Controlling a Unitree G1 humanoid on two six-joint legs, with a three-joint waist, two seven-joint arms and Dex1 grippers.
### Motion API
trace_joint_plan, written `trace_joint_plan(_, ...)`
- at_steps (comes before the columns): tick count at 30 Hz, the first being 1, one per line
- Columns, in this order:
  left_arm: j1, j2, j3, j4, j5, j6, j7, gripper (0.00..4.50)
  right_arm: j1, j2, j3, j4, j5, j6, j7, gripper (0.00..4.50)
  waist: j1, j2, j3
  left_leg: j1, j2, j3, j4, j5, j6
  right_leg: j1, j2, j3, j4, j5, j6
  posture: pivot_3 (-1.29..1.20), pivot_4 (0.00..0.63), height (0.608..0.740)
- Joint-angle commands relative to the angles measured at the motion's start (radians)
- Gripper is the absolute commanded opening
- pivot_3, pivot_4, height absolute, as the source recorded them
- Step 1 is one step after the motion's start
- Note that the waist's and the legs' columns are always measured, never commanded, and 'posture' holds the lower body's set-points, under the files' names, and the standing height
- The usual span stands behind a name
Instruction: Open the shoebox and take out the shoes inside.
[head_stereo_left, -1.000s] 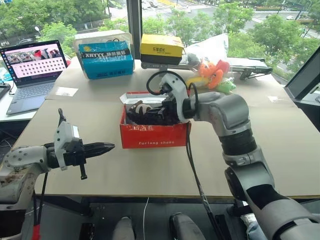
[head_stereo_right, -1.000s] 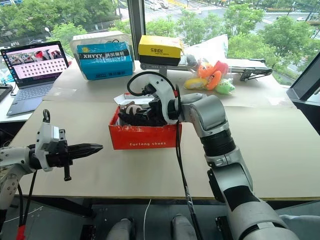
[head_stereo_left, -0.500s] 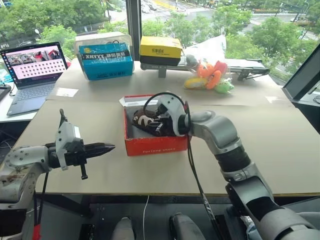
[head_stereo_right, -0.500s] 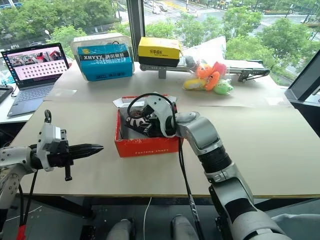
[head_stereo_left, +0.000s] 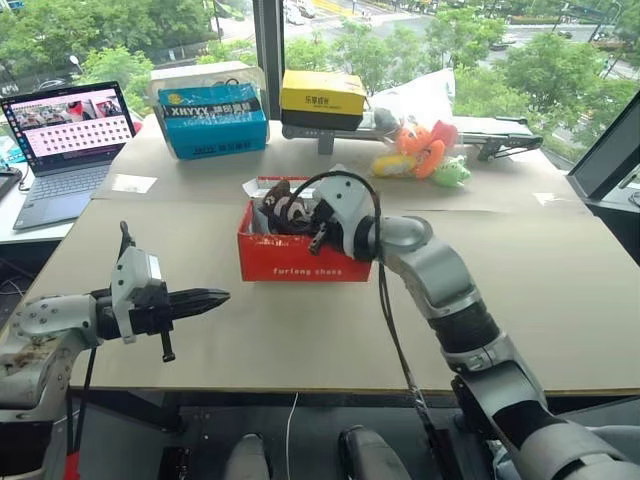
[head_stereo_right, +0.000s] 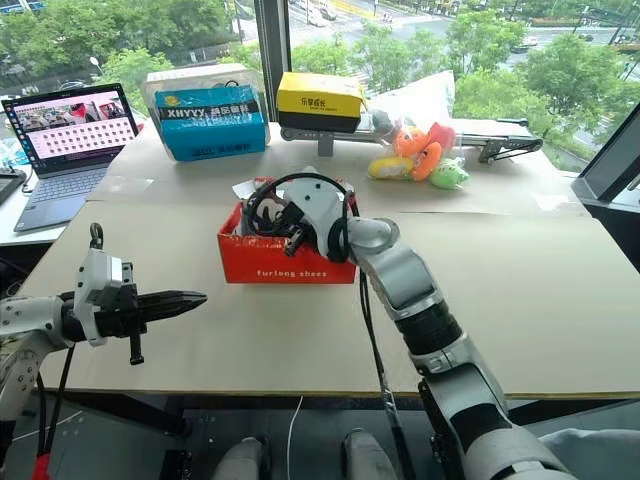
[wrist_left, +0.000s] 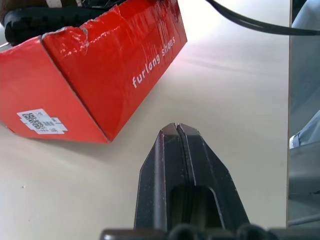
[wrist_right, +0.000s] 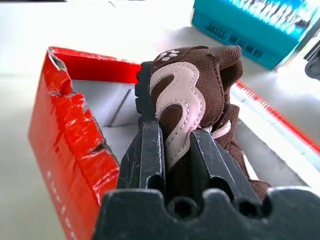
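A pale beige worktop (head_stereo_left: 560, 290) carries the red shoebox (head_stereo_left: 300, 258) near its middle, open at the top. Along the far edge stand a blue box (head_stereo_left: 213, 120) towards the left and a yellow-and-black box (head_stereo_left: 322, 98) beside it. An orange plush toy (head_stereo_left: 425, 148) lies further right. A small white paper (head_stereo_left: 132, 183) rests near the left edge.
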Motion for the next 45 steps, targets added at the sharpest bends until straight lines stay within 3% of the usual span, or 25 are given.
trace_joint_plan(1,0.002,0.009,0.031,-0.034,-0.009,-0.017,0.002,0.00,0.016,-0.013,0.019,-0.074,-0.032,-0.042,0.009,0.58,-0.001,0.000,0.000,0.000,0.000,0.000,0.000,0.000,0.000,0.000,0.000,0.000,0.000,0.000,0.000,0.00,0.150,0.739)
trace_joint_plan(10,-0.003,0.013,0.031,-0.028,-0.009,-0.017,-0.004,0.00,0.051,-0.013,0.065,-0.052,-0.167,-0.067,-0.077,0.58,0.000,0.000,0.000,0.000,0.000,0.000,0.001,0.000,0.000,0.000,0.000,0.000,0.000,0.000,0.000,0.00,0.150,0.739)
trace_joint_plan(14,-0.001,0.014,0.031,-0.029,-0.010,-0.015,-0.006,0.00,0.068,0.040,0.002,-0.041,-0.158,-0.073,-0.147,0.58,0.000,0.000,0.000,0.000,0.000,0.000,0.001,0.000,0.000,0.000,0.000,0.000,0.000,0.000,0.000,0.00,0.150,0.739)
trace_joint_plan(20,-0.001,0.016,0.032,-0.029,-0.010,-0.015,-0.007,0.00,0.062,0.177,-0.201,-0.048,0.002,0.040,-0.208,0.58,-0.002,0.000,0.000,0.000,0.000,0.000,0.001,0.000,0.000,0.000,0.000,0.000,0.000,0.001,0.000,0.00,0.150,0.739)
trace_joint_plan(25,-0.002,0.017,0.032,-0.028,-0.010,-0.014,-0.010,0.00,0.058,0.189,-0.225,-0.057,0.034,0.078,-0.214,0.58,-0.002,0.000,0.000,0.000,0.000,-0.001,0.001,0.000,0.000,0.001,0.000,0.000,0.000,0.001,0.000,0.00,0.150,0.739)
trace_joint_plan(36,-0.007,0.017,0.029,-0.025,-0.006,-0.019,-0.013,0.00,-0.046,0.258,-0.450,-0.131,0.277,0.229,-0.277,0.58,-0.007,0.000,0.000,0.000,0.000,-0.001,0.000,0.000,0.000,0.000,0.000,0.000,0.000,0.001,0.000,0.00,0.150,0.739)
trace_joint_plan(40,-0.007,0.017,0.032,-0.027,-0.006,-0.020,-0.012,0.00,-0.128,0.219,-0.585,-0.164,0.402,0.325,-0.318,0.58,-0.007,0.000,0.000,0.000,0.000,-0.001,0.000,0.000,0.000,0.000,0.000,-0.001,0.000,0.001,0.000,0.00,0.150,0.739)
trace_joint_plan(42,-0.007,0.015,0.034,-0.028,-0.005,-0.026,-0.011,0.00,-0.154,0.121,-0.626,-0.146,0.392,0.345,-0.327,0.58,-0.004,0.000,0.000,0.000,0.000,-0.001,0.000,0.000,0.000,0.001,0.000,-0.001,0.000,0.001,0.000,0.00,0.150,0.739)
trace_joint_plan(45,-0.007,0.013,0.034,-0.028,-0.005,-0.029,-0.011,0.00,-0.140,-0.040,-0.592,-0.109,0.316,0.325,-0.326,0.58,0.012,0.000,0.000,0.000,0.000,-0.001,0.000,0.000,0.000,0.002,-0.001,-0.001,-0.001,0.000,-0.001,0.00,0.150,0.739)
